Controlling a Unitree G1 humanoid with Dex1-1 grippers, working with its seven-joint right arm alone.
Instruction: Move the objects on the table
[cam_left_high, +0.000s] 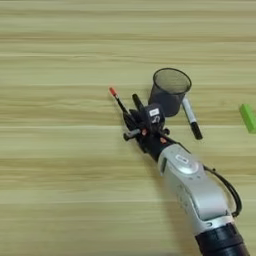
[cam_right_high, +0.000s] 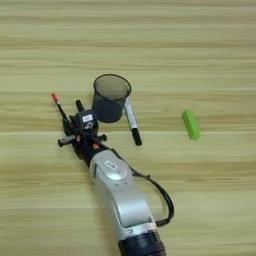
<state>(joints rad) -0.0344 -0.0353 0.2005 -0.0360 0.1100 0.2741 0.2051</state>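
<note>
On the grained wooden tabletop (cam_left_high: 60, 190), the silver arm reaches diagonally up from the bottom edge. Its black end effector (cam_left_high: 136, 121) seems to grip the thin red pen (cam_left_high: 118, 101), though its fingers are hard to read. The black marker (cam_left_high: 137, 101) is half hidden beside it. The round black mesh cup (cam_left_high: 169, 91) stands just right. The white-barrelled marker (cam_right_high: 131, 122) lies against the cup. The green block (cam_right_high: 190, 124) lies well apart toward the right edge.

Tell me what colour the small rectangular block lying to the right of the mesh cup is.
Bright green. The block shows best in the right eye view, lying whole on the table.
</note>
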